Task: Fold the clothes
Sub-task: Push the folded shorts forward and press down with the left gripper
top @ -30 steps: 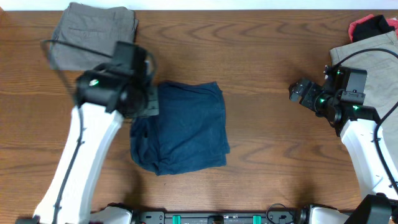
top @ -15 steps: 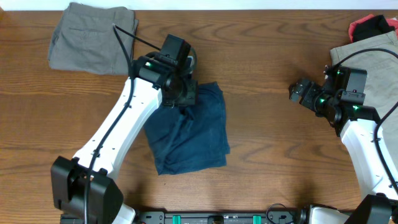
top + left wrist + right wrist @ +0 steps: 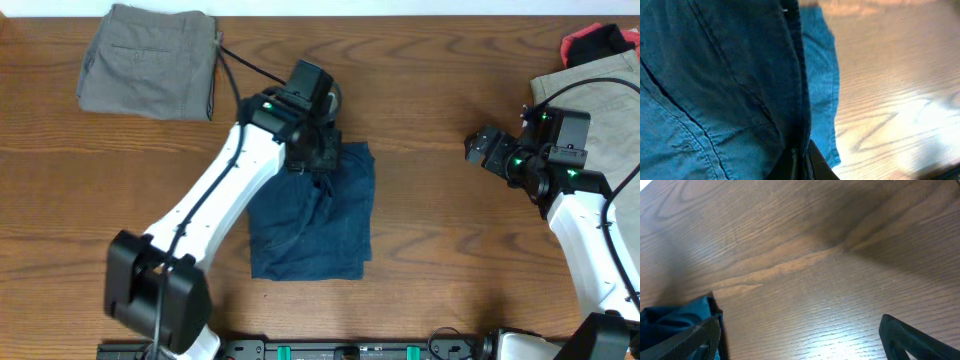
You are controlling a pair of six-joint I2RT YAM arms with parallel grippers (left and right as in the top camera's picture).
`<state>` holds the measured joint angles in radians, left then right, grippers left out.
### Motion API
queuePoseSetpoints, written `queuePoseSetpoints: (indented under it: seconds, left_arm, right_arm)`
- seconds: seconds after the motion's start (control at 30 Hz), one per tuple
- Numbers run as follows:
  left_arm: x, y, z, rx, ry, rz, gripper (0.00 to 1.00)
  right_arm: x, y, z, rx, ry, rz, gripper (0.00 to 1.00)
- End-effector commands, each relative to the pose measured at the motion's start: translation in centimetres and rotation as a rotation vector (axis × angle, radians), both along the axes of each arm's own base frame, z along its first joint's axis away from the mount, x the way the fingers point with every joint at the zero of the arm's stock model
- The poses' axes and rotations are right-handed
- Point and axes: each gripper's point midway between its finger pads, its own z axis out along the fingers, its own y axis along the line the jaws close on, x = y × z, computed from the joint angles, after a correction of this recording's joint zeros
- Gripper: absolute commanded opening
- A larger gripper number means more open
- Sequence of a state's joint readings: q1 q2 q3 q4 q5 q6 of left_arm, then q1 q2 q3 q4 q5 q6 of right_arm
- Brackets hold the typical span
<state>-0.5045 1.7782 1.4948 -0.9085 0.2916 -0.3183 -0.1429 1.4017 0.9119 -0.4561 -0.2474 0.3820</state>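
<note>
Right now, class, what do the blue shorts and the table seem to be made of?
The blue shorts look like woven cloth, probably cotton, matte: stitched seams, creases. The table looks like wood or wood-look laminate, slight sheen: grain lines, glare.

Navy shorts (image 3: 715, 75) cover the tips of the left pincer (image 3: 801, 162); beige shorts (image 3: 615, 105) run off-frame.

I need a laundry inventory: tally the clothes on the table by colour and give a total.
Grey-olive shorts: 1
Navy blue shorts: 1
Beige garment, partly under the right arm: 1
Red and black cloth, cut off at the picture's edge: 1
Total: 4
</note>
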Motion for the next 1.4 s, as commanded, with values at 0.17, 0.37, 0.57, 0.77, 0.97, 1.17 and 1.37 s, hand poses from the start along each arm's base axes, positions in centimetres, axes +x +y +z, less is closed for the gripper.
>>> queuePoseSetpoints:
  seconds: [0.17,0.37,0.57,0.77,0.97,1.17,1.37]
  left_arm:
    - [-2.2,-2.0,-1.2,-0.028,0.089,-0.066,0.06]
    - [-3.4,-3.5,-1.2,-0.038,0.098,-0.108,0.06]
    - [-4.6,-4.6,-1.3,-0.035,0.111,-0.129,0.06]
    - [-6.7,-5.3,-2.5,-0.013,0.152,-0.165,0.06]
    - [-9.6,-5.3,-4.5,0.005,0.232,-0.201,0.06]
    - [-11.6,-6.1,-5.9,-0.033,0.278,-0.236,0.06]
    - [-13.5,-5.9,-7.1,-0.026,0.329,-0.257,0.06]
  right_arm:
    - [0.4,0.0,0.4,0.001,-0.008,0.003,0.99]
    - [0.4,0.0,0.4,0.001,-0.008,0.003,0.99]
    - [0.4,0.0,0.4,0.001,-0.008,0.004,0.99]
    - [0.4,0.0,0.4,0.001,-0.008,0.004,0.99]
    - [0.4,0.0,0.4,0.001,-0.008,0.004,0.99]
    - [0.4,0.0,0.4,0.001,-0.008,0.003,0.99]
    - [0.4,0.0,0.4,0.001,-0.008,0.003,0.99]
